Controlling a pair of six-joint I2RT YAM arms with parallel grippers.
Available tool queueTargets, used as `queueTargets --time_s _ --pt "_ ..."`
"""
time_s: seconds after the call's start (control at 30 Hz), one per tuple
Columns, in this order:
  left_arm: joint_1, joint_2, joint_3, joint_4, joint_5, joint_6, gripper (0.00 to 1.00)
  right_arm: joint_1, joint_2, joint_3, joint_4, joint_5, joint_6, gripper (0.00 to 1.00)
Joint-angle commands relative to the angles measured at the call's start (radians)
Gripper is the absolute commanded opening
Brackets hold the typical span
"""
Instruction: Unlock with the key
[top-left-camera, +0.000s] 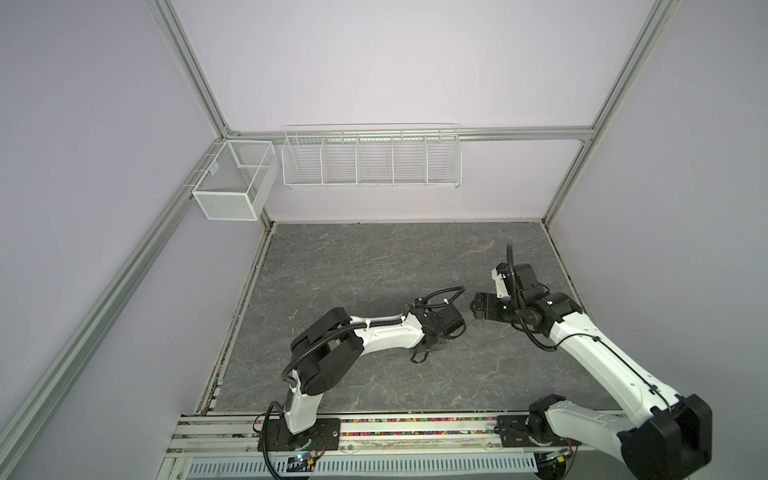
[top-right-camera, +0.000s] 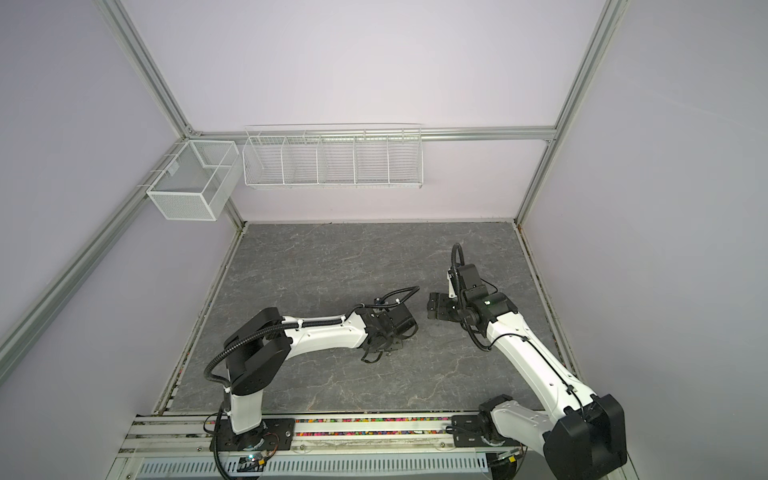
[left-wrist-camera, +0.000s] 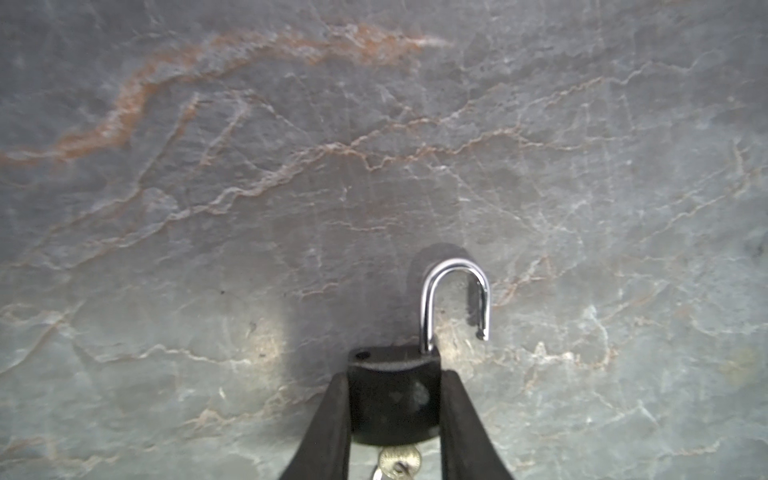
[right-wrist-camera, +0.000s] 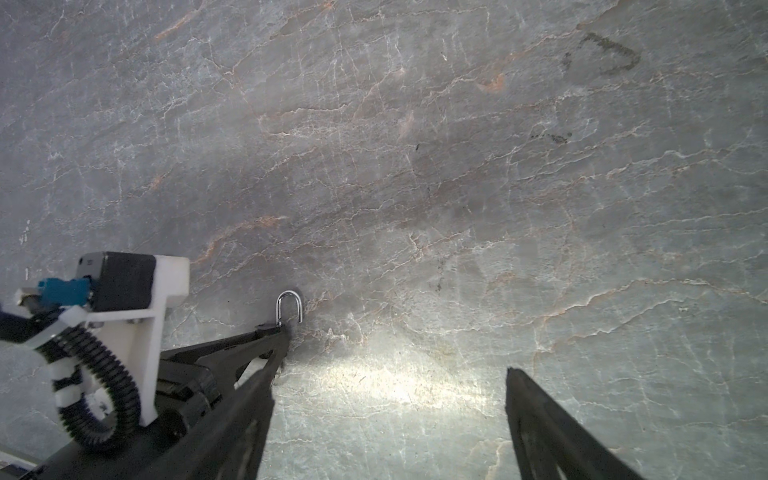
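The unlocking looks essentially done. In the left wrist view the padlock (left-wrist-camera: 392, 399) is pinched by its black body between the left jaws, which are closed most of the way onto its two flat sides. Its chrome shackle (left-wrist-camera: 455, 291) stands raised, one leg in the body and the free end swung out past the body's side, away from its hole. A brass key (left-wrist-camera: 399, 461) shows under the body between the jaws and appears seated in the keyway, though the frame edge cuts it off.

The right jaws are spread wide with nothing between them. In the right wrist view they hover over bare stone, with the shackle (right-wrist-camera: 289, 305) just beyond one fingertip. In both top views the right arm (top-left-camera: 552, 316) ends near the left arm's wrist (top-left-camera: 436, 324), a small gap between them.

As I judge it, what remains is to confirm the release, then lay the padlock down and let go. That calls for a short, level lowering, since the padlock is already low; whether it touches the counter (top-left-camera: 353, 270) I cannot tell.

Room is generous. The counter is bare on all sides, and its edges, the walls, the mesh bin (top-left-camera: 232, 183) and the wire rack (top-left-camera: 372, 158) are well apart. The only tight spot is between the two wrists, so the right arm should back off first.
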Motion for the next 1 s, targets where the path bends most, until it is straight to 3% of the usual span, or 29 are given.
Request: queueTargets --time_s 0.0,0.23,0.37,0.47,0.57,0.67,0.8,0.87,0.97 --pt "0.006 0.039 0.012 -0.009 0.015 -0.026 0.21 -0.009 -0.021 -0.013 0.004 0.006 0.007 0.89" --pt "0.006 0.013 0.037 -0.026 0.008 -0.011 0.46 -0.013 -0.039 -0.002 -0.009 0.018 0.006 0.89" --pt "0.008 -0.016 0.051 -0.033 0.002 -0.002 0.57 -0.015 -0.049 0.009 -0.020 0.033 0.000 0.89" --pt "0.012 -0.063 0.066 -0.041 -0.010 -0.001 0.59 -0.022 -0.063 0.020 -0.023 0.062 -0.010 0.89" --pt "0.024 -0.139 0.079 -0.076 -0.061 0.037 0.73 -0.040 -0.070 0.054 -0.034 0.108 -0.027 0.89" --pt "0.054 -0.253 0.080 -0.141 -0.174 0.073 0.76 -0.058 -0.074 0.086 -0.015 0.222 -0.057 0.89" --pt "0.147 -0.437 0.031 -0.195 -0.427 0.187 0.99 -0.078 -0.063 0.058 0.101 0.495 -0.111 0.89" --pt "0.227 -0.521 -0.023 -0.165 -0.539 0.285 0.99 -0.111 -0.044 0.017 0.188 0.588 -0.117 0.89" --pt "0.426 -0.625 -0.126 -0.117 -0.647 0.394 0.99 -0.186 0.016 -0.038 0.328 0.652 -0.104 0.89"
